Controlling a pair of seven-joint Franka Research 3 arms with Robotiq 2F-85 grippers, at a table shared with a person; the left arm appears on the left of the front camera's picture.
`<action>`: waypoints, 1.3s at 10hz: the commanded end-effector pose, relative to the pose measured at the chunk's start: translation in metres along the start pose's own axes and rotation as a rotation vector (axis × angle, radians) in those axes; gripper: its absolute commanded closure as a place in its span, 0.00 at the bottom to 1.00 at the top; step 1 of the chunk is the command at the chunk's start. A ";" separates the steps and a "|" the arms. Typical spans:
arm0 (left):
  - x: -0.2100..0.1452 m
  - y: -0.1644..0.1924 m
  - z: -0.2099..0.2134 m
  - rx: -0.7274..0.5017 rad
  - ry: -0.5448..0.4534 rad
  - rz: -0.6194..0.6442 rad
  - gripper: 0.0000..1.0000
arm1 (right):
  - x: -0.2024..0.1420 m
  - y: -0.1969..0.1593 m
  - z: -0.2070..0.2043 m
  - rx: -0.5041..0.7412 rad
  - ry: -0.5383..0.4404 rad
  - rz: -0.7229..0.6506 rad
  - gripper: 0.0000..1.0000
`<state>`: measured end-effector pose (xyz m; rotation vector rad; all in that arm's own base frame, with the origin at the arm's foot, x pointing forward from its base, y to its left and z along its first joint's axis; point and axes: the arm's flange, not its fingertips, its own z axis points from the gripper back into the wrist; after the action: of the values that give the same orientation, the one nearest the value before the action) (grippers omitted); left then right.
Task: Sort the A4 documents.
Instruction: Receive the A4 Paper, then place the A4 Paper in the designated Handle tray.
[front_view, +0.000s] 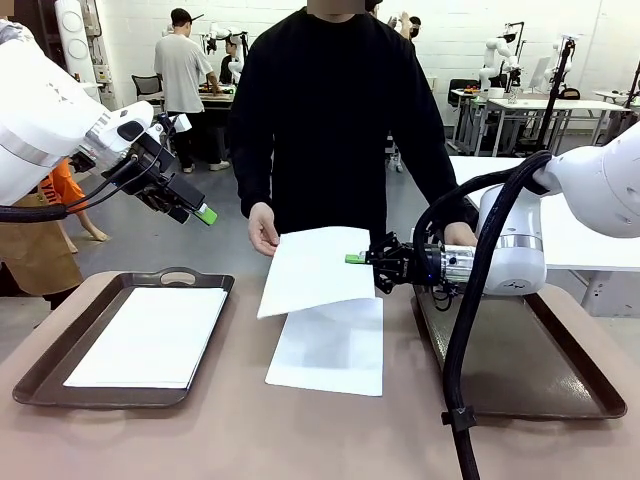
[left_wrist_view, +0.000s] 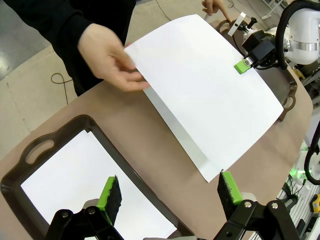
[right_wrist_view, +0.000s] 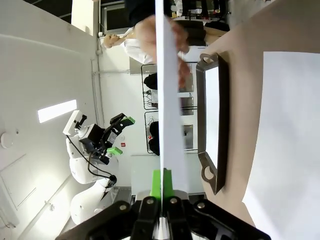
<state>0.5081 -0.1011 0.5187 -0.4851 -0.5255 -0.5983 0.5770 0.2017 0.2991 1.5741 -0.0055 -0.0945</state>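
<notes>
1. One sheet hangs above the middle of the table, its long axis running from the person toward the robot.
2. Right hand pressed together, pinching its right long edge; a person's hand holds the opposite edge.
3. Left hand spread, empty.

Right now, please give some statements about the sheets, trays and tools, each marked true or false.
1. The right tool is shut on the raised white paper sheet. True.
2. The left tool grips a sheet. False: it is open and holds nothing.
3. The person's hand touches the raised sheet. True.
4. The dark brown handled tray on the robot's left holds no paper. False: a flat white sheet lies in it.
5. A third white sheet lies on the brown table. True.
</notes>
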 end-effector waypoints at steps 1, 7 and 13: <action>0.000 0.001 0.001 0.007 -0.007 0.001 0.00 | 0.000 -0.001 0.001 -0.003 -0.003 0.000 1.00; 0.000 0.001 0.001 0.007 -0.007 0.001 0.00 | 0.000 -0.001 0.001 -0.003 -0.003 0.000 1.00; 0.000 0.001 0.001 0.007 -0.007 0.001 0.00 | 0.000 -0.001 0.001 -0.003 -0.003 0.000 1.00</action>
<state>0.5081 -0.1011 0.5187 -0.4851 -0.5255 -0.5983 0.5771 0.2008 0.2985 1.5735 -0.0060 -0.0965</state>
